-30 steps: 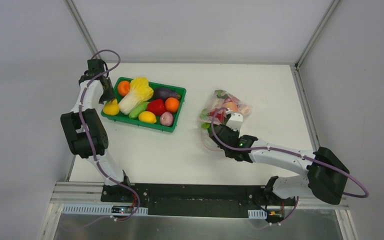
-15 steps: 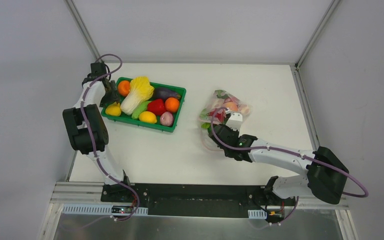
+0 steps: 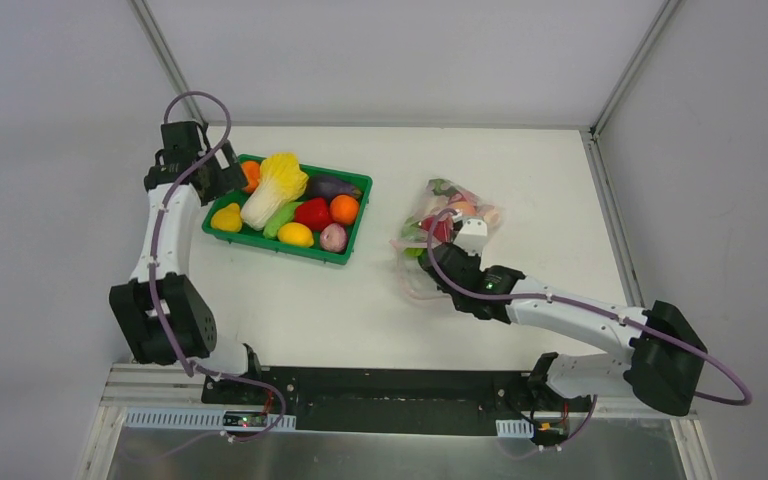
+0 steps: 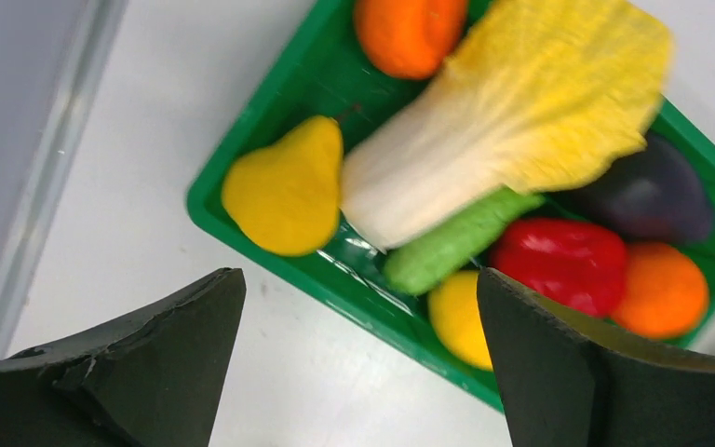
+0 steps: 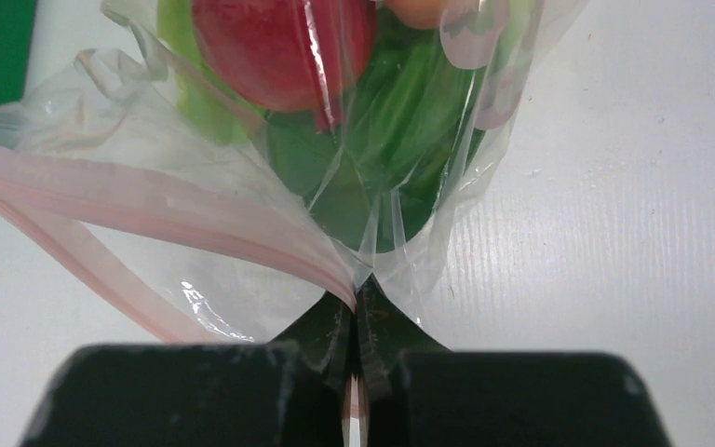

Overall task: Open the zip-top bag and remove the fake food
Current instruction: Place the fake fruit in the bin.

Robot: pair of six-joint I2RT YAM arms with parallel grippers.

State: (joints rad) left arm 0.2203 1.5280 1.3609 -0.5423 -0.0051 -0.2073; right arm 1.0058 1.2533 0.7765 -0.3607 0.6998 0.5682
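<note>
The bag (image 3: 452,212), with toy fruit (image 5: 279,37) inside, lies right of centre, its pink-strip corner pinched between the right gripper (image 5: 357,321) fingers. It is judged soft, light and slippery, so the opposite lip should be taken. The left gripper (image 4: 358,279) is spread wide over the green tray (image 4: 207,209).

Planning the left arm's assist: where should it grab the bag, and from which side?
Probably the loose pink zip lip, approached from the tray side. The right pincer pinches one end and the mouth gapes toward the tray, leaving that lip free.
</note>
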